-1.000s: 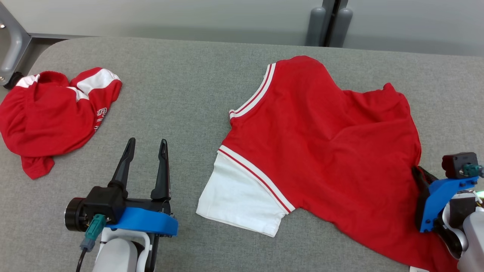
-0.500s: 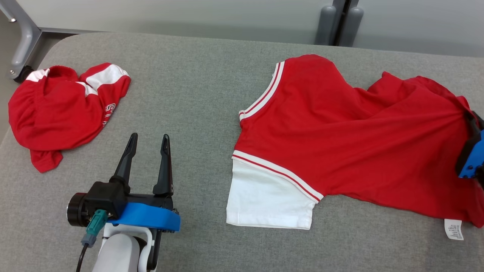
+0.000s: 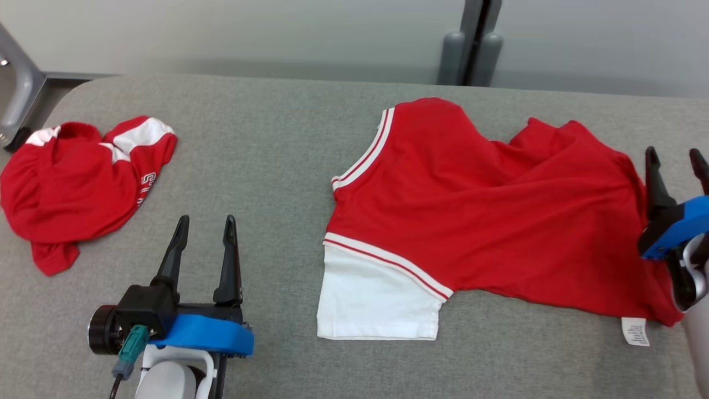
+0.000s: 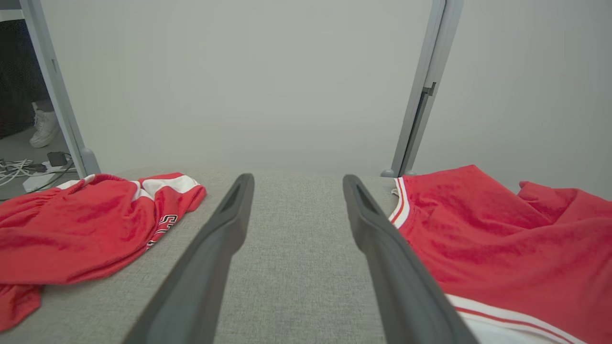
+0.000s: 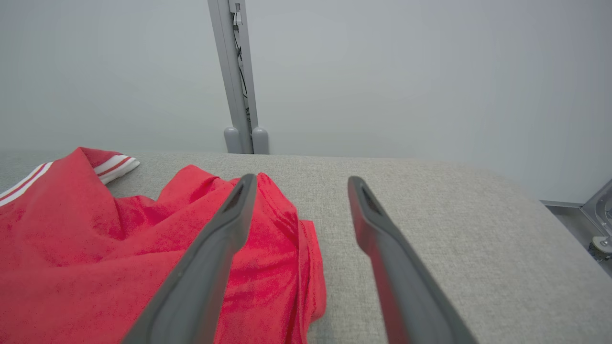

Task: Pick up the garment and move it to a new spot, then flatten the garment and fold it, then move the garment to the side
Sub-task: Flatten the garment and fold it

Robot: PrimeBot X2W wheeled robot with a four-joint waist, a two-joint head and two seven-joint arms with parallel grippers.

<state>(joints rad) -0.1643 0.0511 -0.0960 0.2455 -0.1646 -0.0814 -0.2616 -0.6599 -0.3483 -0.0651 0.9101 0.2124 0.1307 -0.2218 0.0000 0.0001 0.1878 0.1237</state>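
Red shirt (image 3: 487,221) lies right of centre on the grey table (image 3: 277,138), half spread, right edge bunched. Looks light and limp, so it should drape and wrinkle; best pinched at hem corners or shoulders. Left gripper (image 3: 205,220) and right gripper (image 3: 674,151) are both spread wide, empty. Right wrist view exposes the bunched edge's folds; head view adds the white sleeve (image 3: 376,299) and label (image 3: 635,331).

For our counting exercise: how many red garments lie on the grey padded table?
2. The crumpled garment lies at the table's left end; the spread shirt, with a white sleeve, lies right of centre, beside the right gripper. Another could be hidden under either.
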